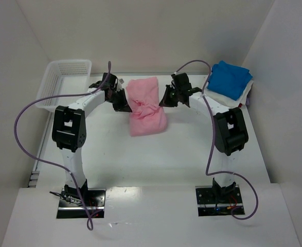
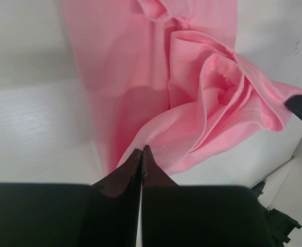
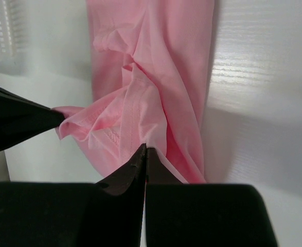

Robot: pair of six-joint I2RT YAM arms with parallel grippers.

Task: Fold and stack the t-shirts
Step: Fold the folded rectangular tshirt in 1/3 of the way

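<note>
Looks like we're mid-fold on the pink t-shirt (image 1: 146,105). In the top view it lies on the tabletop (image 1: 156,154), a bit toward 12 o'clock from centre, as a longish strip running 12 to 6. The far end is flat and the middle is rumpled and puffy.

The left fingers (image 2: 132,165) are pinched tight on a fold at its 9 o'clock edge. The right fingers (image 3: 136,163) are clamped on cloth at the 3 o'clock edge the same way, both roughly midway along.

My guess for the next move: both arms lift and carry the pinched cloth the same way together, keeping it taut so the crumpled middle lands flat.

The blue t-shirt (image 1: 229,78) sits folded on the white t-shirt (image 1: 246,91) at about 2 o'clock, so pink looks like the last for the stack. The fabric's thin and floppy, with soft creases everywhere.
</note>
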